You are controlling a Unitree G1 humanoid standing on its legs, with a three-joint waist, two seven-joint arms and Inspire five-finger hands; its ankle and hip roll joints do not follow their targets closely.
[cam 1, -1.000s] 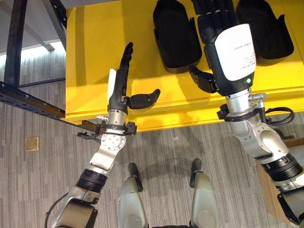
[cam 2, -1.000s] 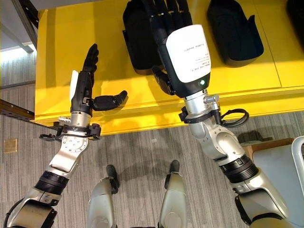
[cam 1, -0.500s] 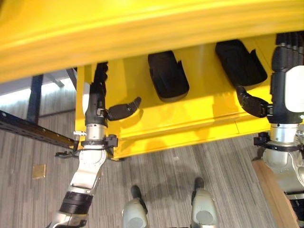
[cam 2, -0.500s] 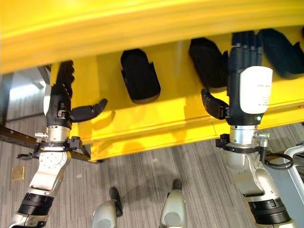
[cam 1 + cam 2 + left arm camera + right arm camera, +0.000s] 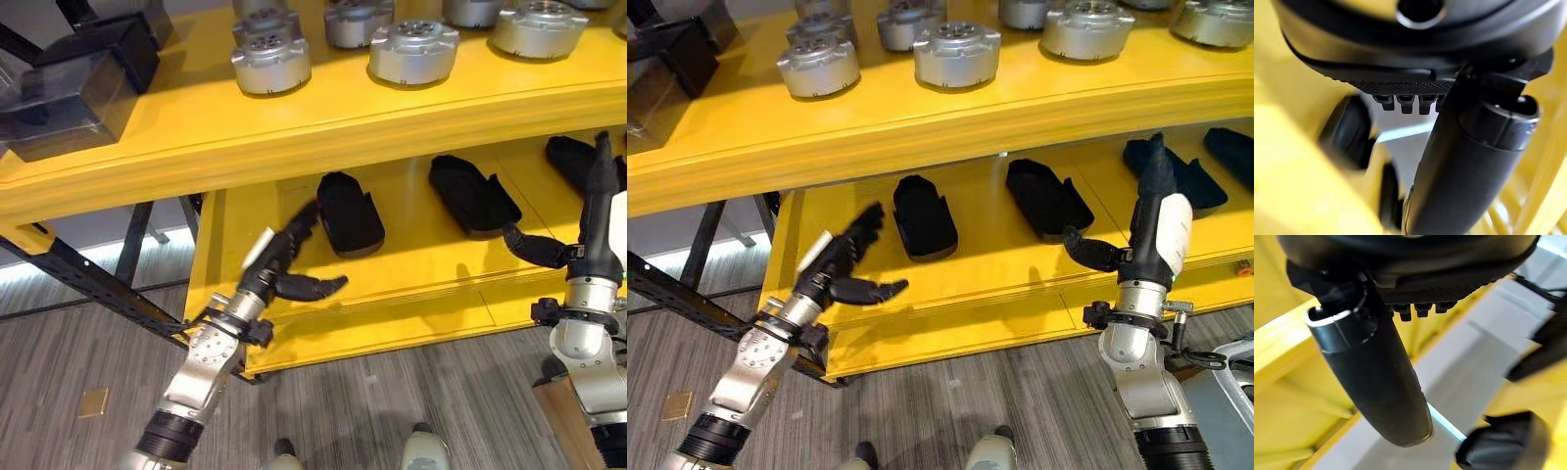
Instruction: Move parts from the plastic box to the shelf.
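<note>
While its fingers (image 5: 862, 223) stretch out straight and its thumb juts sideways, the left hand (image 5: 279, 266) hangs empty before the lower level of a yellow shelf (image 5: 421, 103). Off to the robot's right, the right hand (image 5: 1151, 230) stands upright at that level's front edge — fingers straight and pointing up, thumb spread toward the middle, nothing in its hold.

Between and behind the two hands, black moulded parts (image 5: 350, 211) lie in a row on the lower board, well apart from each other; one sits just beyond the left fingertips, another (image 5: 472, 194) further along, and a third (image 5: 1176, 171) is partly behind the right hand.

Round silver metal parts (image 5: 413, 51) stand in rows on the upper board, among them one (image 5: 270, 62) near its front edge. At that board's left end rest dark boxes (image 5: 83, 83). A black steel frame (image 5: 88, 284) runs down beside the shelf to the grey carpeted floor (image 5: 950, 411).
</note>
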